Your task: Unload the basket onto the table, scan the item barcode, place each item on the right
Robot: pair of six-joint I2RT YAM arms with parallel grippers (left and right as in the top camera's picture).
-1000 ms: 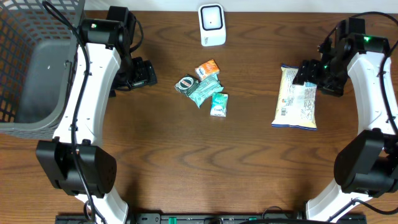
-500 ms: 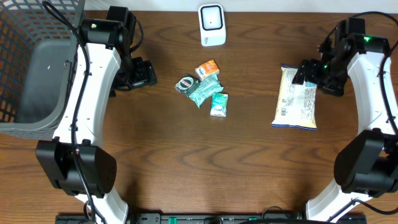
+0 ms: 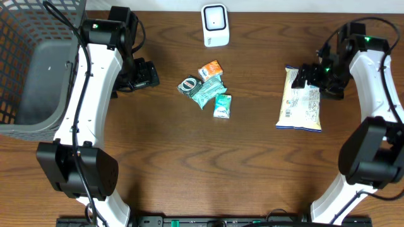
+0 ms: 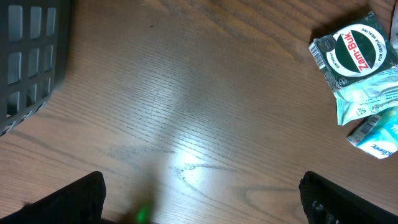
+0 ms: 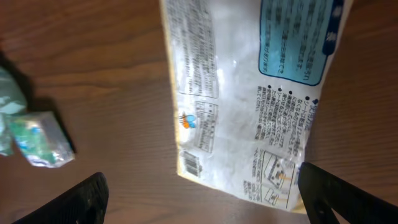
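a: where do we find the item?

b: we take the snack bag (image 3: 302, 104) to be the item in hand. it lies flat on the counter (image 3: 189, 164) at the right side, printed back up. its barcode (image 5: 191, 165) shows near one short end, close to a long edge. the right fingers (image 5: 84, 198) hang over the bag, spread wide and gripping nothing. the scanner (image 3: 214, 25) stands at the far edge of the counter, well apart from the bag.

a: and the other arm?

b: the left fingers (image 4: 78, 200) are spread wide too, and empty. they sit over bare counter between the basket (image 3: 25, 38) and the heap of small packets (image 3: 207, 89). a zam-buk sachet (image 4: 354, 53) lies on the side of the heap toward those fingers.

a: what do we flag as risks?

b: four, in our judgement.
- the bag is flat, slick film. fingers coming straight down may skate off it or only crease it, so an edge pinch looks safer.
- a pinch placed over the barcode would hide it. a limp bag held by one end may also sag and curl the code away.
- the code faces up now, so the bag must be turned toward the scanner. we cannot tell how its window is angled, and a poor angle or glare off the film could spoil the read.
- a low carry toward the scanner could brush the heap.
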